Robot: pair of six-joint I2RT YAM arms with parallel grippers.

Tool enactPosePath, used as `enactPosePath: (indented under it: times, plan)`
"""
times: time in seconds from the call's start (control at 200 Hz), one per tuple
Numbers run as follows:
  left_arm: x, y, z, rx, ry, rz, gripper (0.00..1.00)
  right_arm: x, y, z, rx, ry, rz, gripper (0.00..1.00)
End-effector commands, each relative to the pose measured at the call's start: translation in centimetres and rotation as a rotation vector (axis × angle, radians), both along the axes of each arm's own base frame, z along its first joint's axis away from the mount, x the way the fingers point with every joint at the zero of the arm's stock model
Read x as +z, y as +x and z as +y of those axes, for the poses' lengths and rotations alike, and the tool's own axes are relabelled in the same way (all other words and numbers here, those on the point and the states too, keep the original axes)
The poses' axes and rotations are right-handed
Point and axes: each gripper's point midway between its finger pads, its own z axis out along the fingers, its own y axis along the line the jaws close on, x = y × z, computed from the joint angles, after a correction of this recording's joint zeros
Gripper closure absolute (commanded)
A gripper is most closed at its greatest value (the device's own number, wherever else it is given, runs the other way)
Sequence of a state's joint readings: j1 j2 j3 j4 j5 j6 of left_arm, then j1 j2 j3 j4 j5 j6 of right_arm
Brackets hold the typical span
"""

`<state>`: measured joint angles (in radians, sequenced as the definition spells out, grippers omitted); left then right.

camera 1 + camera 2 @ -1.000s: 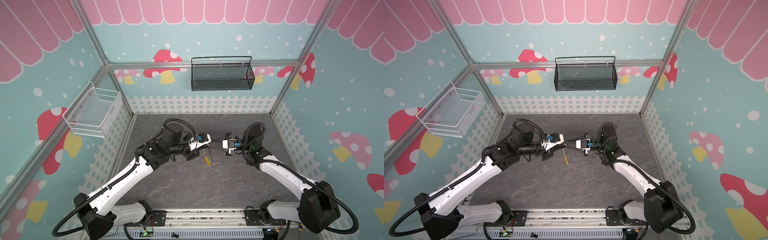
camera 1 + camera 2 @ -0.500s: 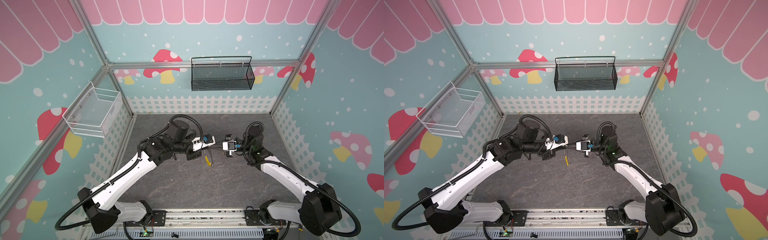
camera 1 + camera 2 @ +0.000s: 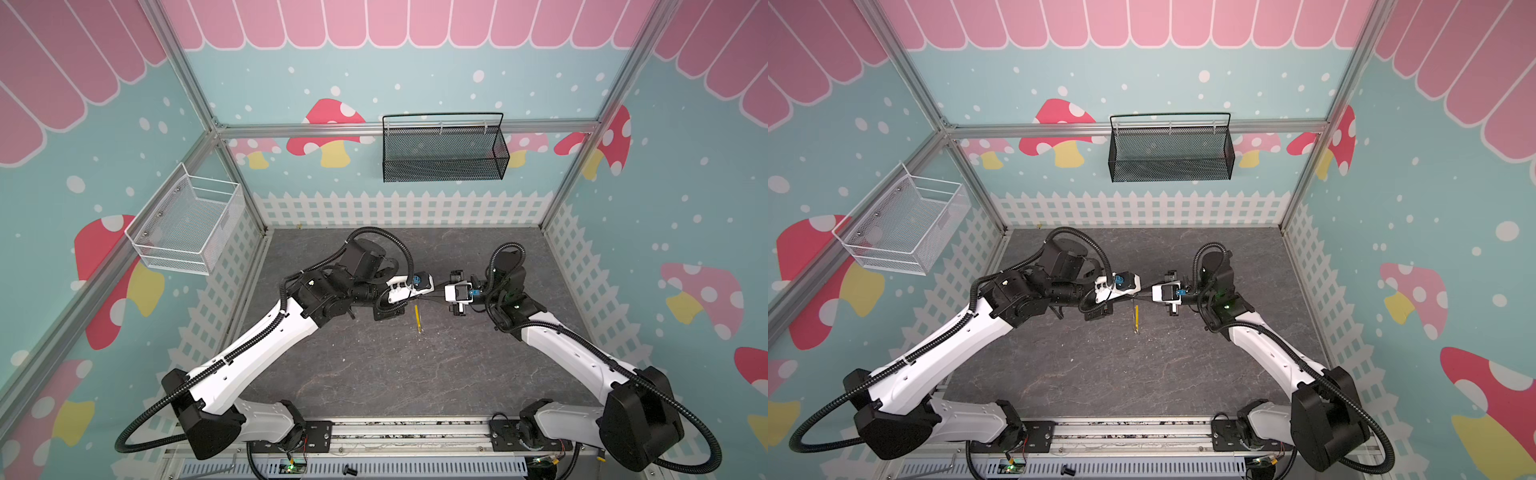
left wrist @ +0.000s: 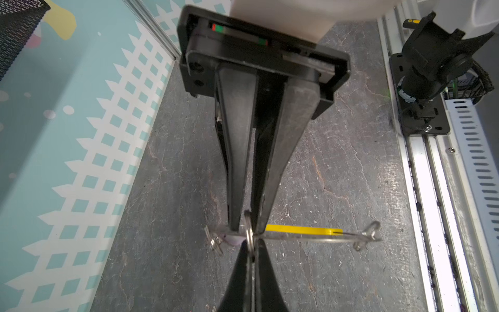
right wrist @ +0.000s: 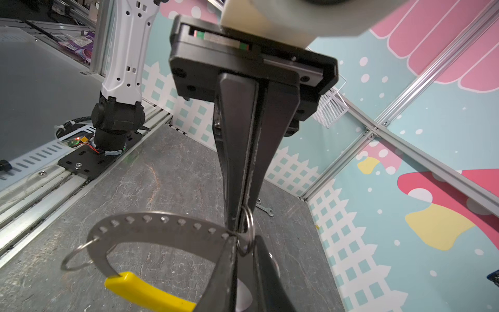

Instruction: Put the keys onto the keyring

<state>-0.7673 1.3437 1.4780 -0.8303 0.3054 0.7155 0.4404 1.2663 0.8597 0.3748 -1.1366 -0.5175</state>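
Note:
The keyring (image 5: pixel 162 227) is a flat grey metal arc with a row of holes and a yellow plastic segment (image 5: pixel 145 290). It hangs above the floor, and in both top views only the yellow segment (image 3: pixel 417 318) (image 3: pixel 1136 318) stands out. My left gripper (image 5: pixel 237 228) (image 4: pixel 253 243) is shut on a small split ring. My right gripper (image 5: pixel 244 240) (image 4: pixel 247 229) meets it tip to tip. It is closing on the same small split ring (image 5: pixel 247 224), with the lilac tag (image 4: pixel 233 238) beside its tips.
A small wrench (image 5: pixel 266 209) lies on the grey floor near the far corner. A black mesh basket (image 3: pixel 442 147) hangs on the back wall and a white wire basket (image 3: pixel 187 226) on the left wall. The arms' base rail (image 3: pixel 395 432) runs along the front.
The right gripper's jaws have closed in on the split ring. The left gripper has turned slightly with the keyring, and the two grippers still meet.

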Motion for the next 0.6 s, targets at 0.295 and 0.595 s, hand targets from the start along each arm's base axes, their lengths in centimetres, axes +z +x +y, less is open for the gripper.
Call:
enactPosePath:
  times: [0.295, 0.595]
  plan:
    - [1.0, -0.3, -0.2, -0.021, 0.001, -0.067, 0.93, 1.0, -0.9, 0.2, 0.054, 0.011, -0.023, 1.00]
    - [1.8, 0.5, 2.1, 0.111, -0.307, -0.125, 0.66, 2.4, -1.1, 0.1, 0.074, 0.064, -0.041, 1.00]
